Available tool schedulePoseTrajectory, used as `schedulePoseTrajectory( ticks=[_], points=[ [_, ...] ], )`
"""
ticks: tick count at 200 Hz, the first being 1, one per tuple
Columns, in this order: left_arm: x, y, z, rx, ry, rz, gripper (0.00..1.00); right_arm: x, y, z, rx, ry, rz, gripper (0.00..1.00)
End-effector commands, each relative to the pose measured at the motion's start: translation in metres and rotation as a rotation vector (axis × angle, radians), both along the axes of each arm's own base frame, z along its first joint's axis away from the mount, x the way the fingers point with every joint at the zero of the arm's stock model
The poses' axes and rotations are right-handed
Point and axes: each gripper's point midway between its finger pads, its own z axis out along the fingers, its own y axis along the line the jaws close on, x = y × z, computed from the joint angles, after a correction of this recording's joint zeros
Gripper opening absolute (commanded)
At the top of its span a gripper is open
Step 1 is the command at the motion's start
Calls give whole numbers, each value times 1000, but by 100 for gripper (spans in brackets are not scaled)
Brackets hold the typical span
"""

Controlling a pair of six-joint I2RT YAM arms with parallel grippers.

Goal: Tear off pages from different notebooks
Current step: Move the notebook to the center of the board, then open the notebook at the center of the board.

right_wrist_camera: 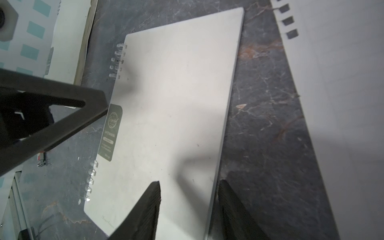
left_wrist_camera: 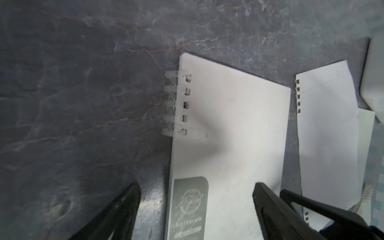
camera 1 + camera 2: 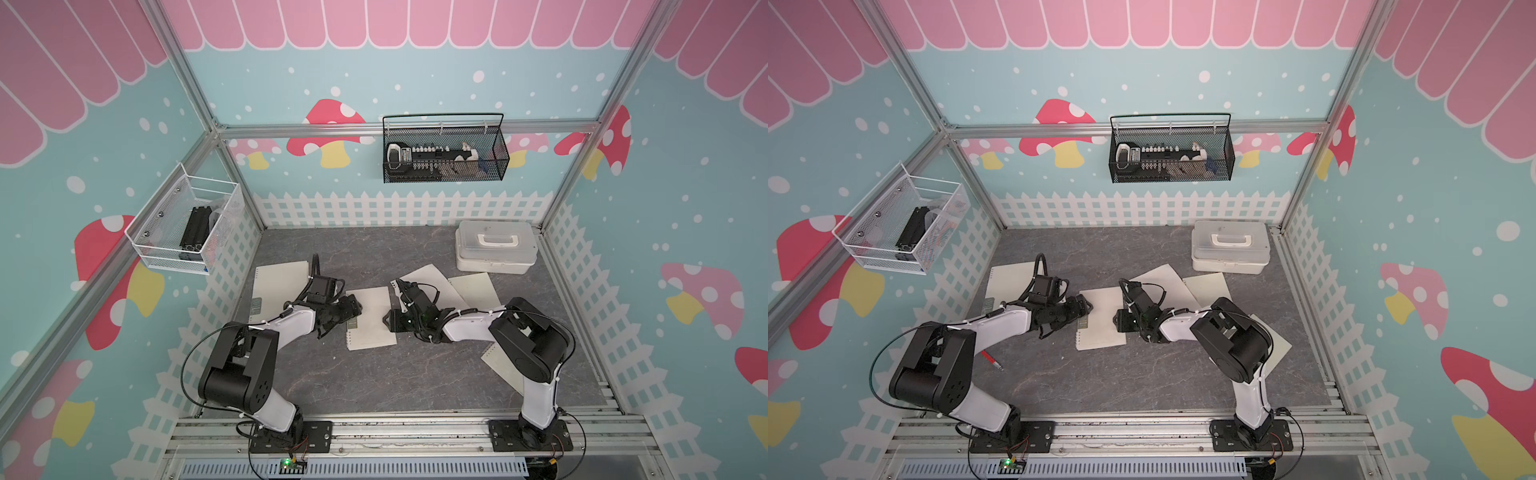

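Over the middle notebook [image 3: 372,328], the left pincer [image 2: 195,185] and the right pincer [image 1: 190,182] both stand open, gripping nothing.

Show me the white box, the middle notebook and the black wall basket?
white box [image 3: 468,232], a top view, its lid.
middle notebook [image 3: 370,334], a top view, bare cover.
black wall basket [image 3: 494,162], a top view, mesh front wall.
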Motion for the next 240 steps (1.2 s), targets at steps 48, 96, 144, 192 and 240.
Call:
schedulePoseTrajectory(
  ticks=[48, 96, 144, 192, 240],
  points=[
    [-12, -33, -25, -82, 67, -26, 81, -10, 9, 21, 93, 10, 43, 45],
    [-16, -46, -17, -111, 60, -51, 80, -21, 7, 60, 156, -62, 61, 44],
    [-27, -57, 1, -261, 7, -25, 82, -31, 18, 82, 289, -72, 105, 45],
    [-43, -52, 20, -366, -59, 21, 90, -35, 41, 96, 417, -55, 169, 46],
    [-50, -9, 30, -349, -98, 124, 99, -44, 56, 99, 424, -64, 214, 46]
  ],
)
